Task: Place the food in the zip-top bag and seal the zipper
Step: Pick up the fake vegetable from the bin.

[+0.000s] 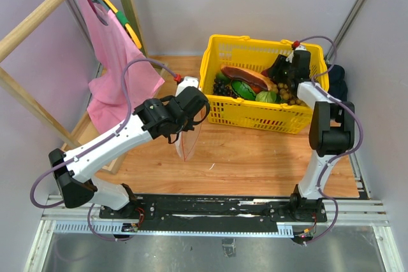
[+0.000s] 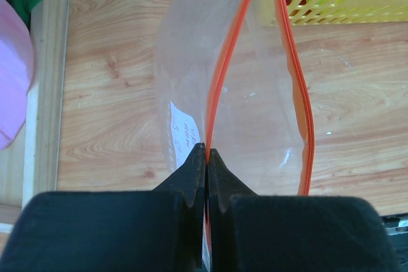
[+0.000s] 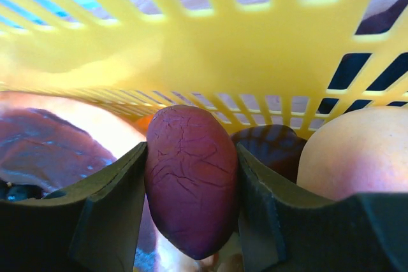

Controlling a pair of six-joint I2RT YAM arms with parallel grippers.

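— Starting big: wooden surface (image 1: 255, 164), then the yellow basket (image 1: 255, 118) at its far side. Holding the food?

— Holding it, yes. Purplish piece (image 3: 191, 208) down inside the basket's right end, just beside a peach-like fruit (image 3: 357, 157). Grasped by the right claw (image 3: 191, 154), pads pressed on both flanks, upright along its length in the wrist view.

— And the zip-top bag (image 1: 187, 141)?

— Hanging just outside the basket's front left corner. Pinched partway along one lip of its mouth by the left claw (image 2: 206, 152), clenched tight on the red zipper (image 2: 220, 87). Gaping open, stretched lengthwise from that claw toward the basket. Touching the surface or hanging free: cannot tell.

— Which way to travel, then?

— Leftward, by my reckoning: up over the basket's left wall, then down between the two zipper lips. Nearer to the bag, the left arm (image 1: 115, 141), but occupied as holder: stretched diagonally toward the basket's left corner, wrist bent down. Right arm (image 1: 325, 132): rising upright beside the basket's right end, then folded forward, wrist dipped inside.

— Risk?

— Slim mouth. Probably better entered along its length than across.
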